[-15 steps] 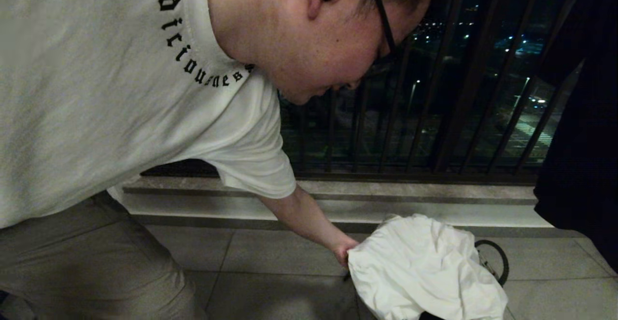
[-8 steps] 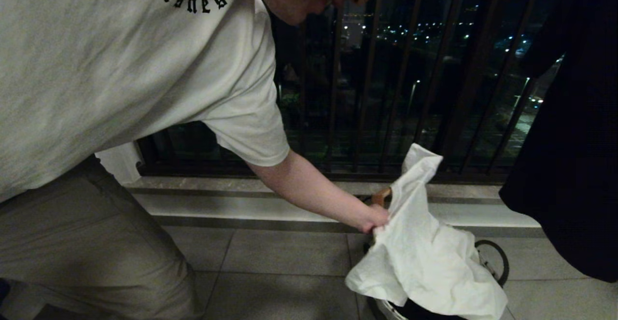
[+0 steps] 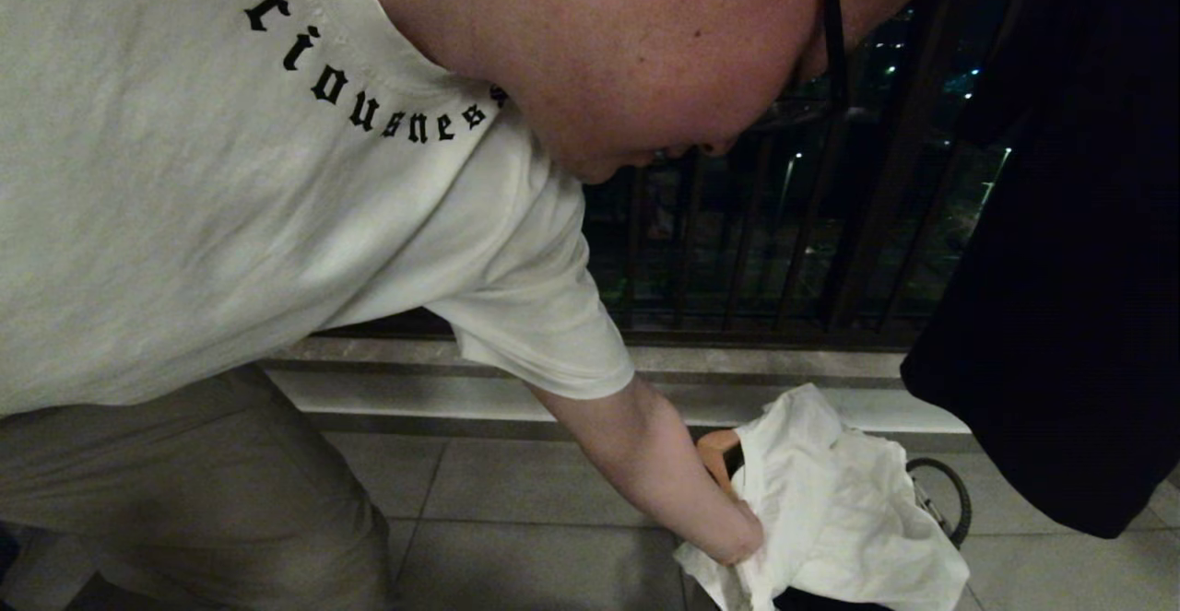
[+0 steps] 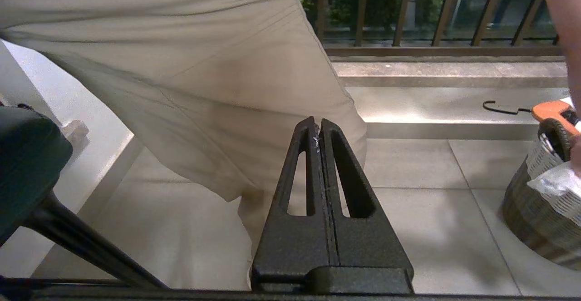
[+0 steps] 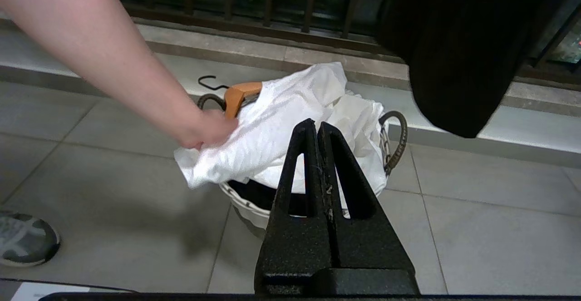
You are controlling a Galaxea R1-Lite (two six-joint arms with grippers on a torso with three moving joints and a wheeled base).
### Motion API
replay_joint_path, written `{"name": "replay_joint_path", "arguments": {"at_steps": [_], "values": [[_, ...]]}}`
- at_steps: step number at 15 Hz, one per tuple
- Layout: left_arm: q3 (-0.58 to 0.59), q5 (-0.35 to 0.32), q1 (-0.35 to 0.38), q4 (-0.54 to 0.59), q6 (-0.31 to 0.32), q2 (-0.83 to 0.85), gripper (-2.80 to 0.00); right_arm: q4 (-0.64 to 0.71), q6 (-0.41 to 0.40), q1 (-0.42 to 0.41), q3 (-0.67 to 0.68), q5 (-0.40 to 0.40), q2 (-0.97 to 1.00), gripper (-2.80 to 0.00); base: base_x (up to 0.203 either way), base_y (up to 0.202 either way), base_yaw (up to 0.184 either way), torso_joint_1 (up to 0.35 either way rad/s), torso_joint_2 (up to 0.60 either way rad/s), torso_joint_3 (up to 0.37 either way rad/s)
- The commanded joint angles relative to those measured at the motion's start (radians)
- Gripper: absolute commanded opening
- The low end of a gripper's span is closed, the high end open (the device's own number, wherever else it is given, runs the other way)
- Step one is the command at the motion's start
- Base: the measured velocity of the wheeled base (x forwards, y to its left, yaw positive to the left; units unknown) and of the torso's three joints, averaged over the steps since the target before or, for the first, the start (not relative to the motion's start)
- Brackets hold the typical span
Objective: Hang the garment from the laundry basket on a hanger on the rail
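Head view: filled at upper left by a person in a white T-shirt (image 3: pixel 230 159) with black gothic lettering round the collar, bent low, khaki trousers (image 3: pixel 184 500) at lower left. Bare arm reaching down to lower centre, person's hand (image 3: pixel 737 542) gripping a white garment (image 3: pixel 848 519) heaped over the laundry basket (image 3: pixel 940 500), of which only a dark loop handle shows at lower right. Orange wooden hanger (image 3: pixel 714 454) poking out just beside the arm, touching the white cloth. Black hanging garment (image 3: pixel 1060 316) down the right edge. Dark balcony railing (image 3: pixel 737 252) across the upper middle, night lights beyond; pale stone step beneath it, grey floor tiles (image 3: pixel 535 491) below. Neither robot arm visible here.

Left wrist view: left hand (image 4: pixel 319 126) at centre, fingers pressed together, holding nothing, pointing at the khaki trousers (image 4: pixel 204 87). Woven laundry basket (image 4: pixel 540 214) at the right edge on the tiles, orange hanger (image 4: pixel 551 110) with its dark hook above it. Dark padded seat on a slanted leg at lower left.

Right wrist view: right hand (image 5: pixel 316 128) at centre, fingers fully together, empty, aimed at the laundry basket (image 5: pixel 247 208). White garment (image 5: pixel 290 128) draped across the basket's top, pinched at its left side by the person's hand (image 5: pixel 206 128). Orange hanger (image 5: pixel 238 96) just behind that grip. Black hanging garment (image 5: pixel 458 46) at upper right; a grey sneaker (image 5: pixel 25 244) at lower left.
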Motion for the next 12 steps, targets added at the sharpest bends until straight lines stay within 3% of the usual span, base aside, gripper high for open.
{"name": "replay_joint_path", "arguments": {"at_steps": [1,12], "values": [[0.006,0.0,0.0,-0.001,0.0,0.0,-2.8,0.0,-0.001,-0.001,0.0,0.001,0.001,-2.8,0.0,0.0,0.0,0.0,0.0,0.0],[0.008,-0.001,0.0,-0.002,-0.001,0.0,-2.8,0.0,-0.002,-0.001,0.0,0.001,0.001,-2.8,0.0,0.0,0.0,0.0,0.0,0.0]]}}
